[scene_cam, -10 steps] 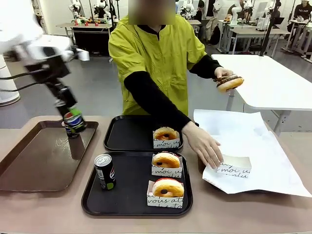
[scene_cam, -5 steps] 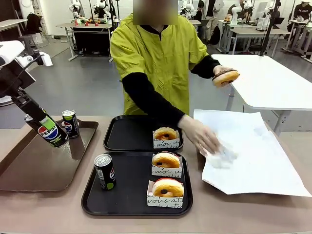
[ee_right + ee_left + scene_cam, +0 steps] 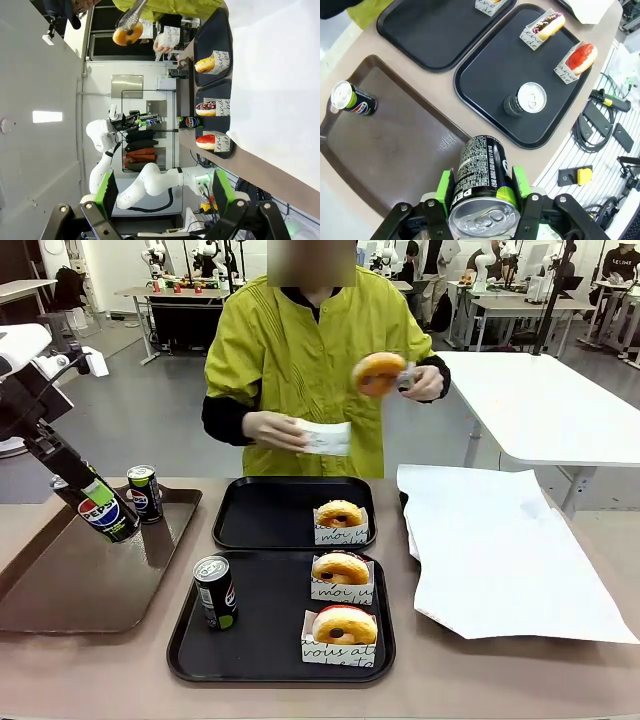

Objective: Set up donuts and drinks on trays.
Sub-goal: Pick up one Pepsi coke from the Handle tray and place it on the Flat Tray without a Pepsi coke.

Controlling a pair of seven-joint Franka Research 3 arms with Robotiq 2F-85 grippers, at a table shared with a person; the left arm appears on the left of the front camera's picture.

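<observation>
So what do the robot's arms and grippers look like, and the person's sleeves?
The left arm is white and jointed. The left gripper and right gripper are black with green pads. The person wears a yellow-green smock over black sleeves.

Bright, even overhead room light, its lamp panel glowing in the right wrist view, throws a soft shadow from the standing can onto the faintly shiny brown tray and highlights the gripped can; wrist-view edges bend with wide-angle distortion.
</observation>
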